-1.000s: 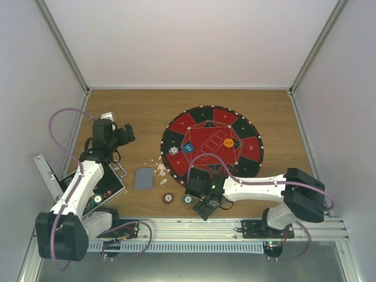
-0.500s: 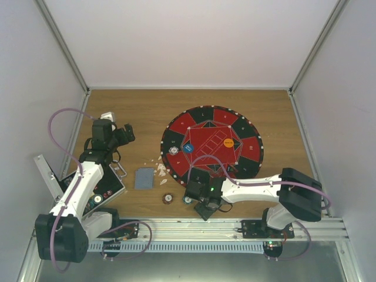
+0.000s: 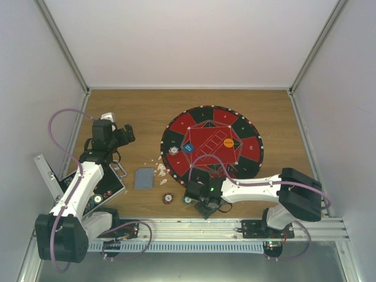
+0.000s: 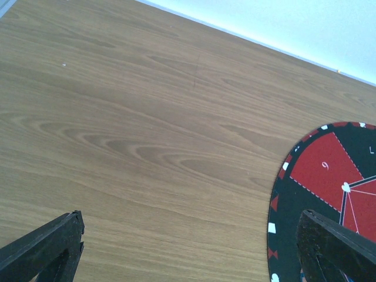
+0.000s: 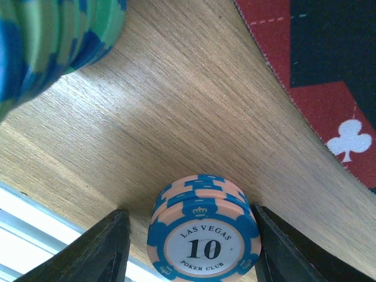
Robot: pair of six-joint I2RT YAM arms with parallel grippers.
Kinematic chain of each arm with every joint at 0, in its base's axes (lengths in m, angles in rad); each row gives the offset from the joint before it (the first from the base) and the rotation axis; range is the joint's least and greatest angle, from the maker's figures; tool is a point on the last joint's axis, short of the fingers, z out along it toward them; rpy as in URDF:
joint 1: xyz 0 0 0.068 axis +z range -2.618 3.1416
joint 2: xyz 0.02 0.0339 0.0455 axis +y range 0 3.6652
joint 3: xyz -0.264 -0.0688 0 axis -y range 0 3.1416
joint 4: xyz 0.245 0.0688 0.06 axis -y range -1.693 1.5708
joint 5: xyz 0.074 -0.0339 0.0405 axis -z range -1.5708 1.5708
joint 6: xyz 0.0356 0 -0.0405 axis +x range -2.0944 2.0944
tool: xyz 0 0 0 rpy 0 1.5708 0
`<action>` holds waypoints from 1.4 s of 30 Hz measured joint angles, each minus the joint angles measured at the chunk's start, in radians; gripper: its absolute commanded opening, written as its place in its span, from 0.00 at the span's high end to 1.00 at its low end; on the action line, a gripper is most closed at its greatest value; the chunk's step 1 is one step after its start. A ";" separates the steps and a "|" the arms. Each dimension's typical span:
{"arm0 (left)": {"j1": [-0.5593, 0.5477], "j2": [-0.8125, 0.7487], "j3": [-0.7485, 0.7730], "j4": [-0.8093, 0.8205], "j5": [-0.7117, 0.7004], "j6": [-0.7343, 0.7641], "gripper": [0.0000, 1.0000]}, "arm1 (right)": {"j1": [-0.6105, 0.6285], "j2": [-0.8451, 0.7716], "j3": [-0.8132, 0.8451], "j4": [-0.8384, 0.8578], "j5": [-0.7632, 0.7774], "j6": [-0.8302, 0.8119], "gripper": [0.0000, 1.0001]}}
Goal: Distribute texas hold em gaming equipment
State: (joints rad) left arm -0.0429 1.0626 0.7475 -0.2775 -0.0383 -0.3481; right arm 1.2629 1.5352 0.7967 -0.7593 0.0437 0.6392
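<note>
Two or three stacked blue-rimmed chips (image 5: 204, 235) sit on the surface (image 5: 176, 106) just beside the mat (image 5: 317, 88), straddled by the right end effector (image 5: 189, 238), spread and perhaps touching one side, so the pickup needs a squeeze, then a lift.

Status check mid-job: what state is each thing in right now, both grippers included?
Left gripper: open, empty, above the table.
Right gripper: open, fingers straddling the chip stack.
Chip stack: upright on the table, not yet clamped.
Black case: lid open.
Card: face down, flat.
Red chip: flat on the table.
</note>
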 measured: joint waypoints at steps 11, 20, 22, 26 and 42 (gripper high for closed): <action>0.000 0.000 0.000 0.000 0.000 0.000 0.01 | 0.002 0.000 -0.011 0.001 0.002 0.031 0.68; 0.000 0.000 0.000 0.000 0.000 0.000 0.01 | -0.002 0.003 0.021 -0.039 0.012 0.026 0.71; 0.000 0.000 0.000 0.000 0.000 0.000 0.01 | -0.010 0.003 0.040 -0.073 0.020 0.023 0.71; 0.000 0.000 0.000 0.000 0.000 -0.002 0.01 | -0.035 -0.015 0.099 -0.128 0.029 0.022 0.71; 0.000 0.003 0.000 0.001 -0.001 -0.002 0.01 | -0.506 -0.043 0.215 -0.151 0.022 -0.172 0.70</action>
State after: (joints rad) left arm -0.0429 1.0653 0.7475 -0.2768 -0.0395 -0.3500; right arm 0.7570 1.4918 1.0119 -0.9108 0.0654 0.4667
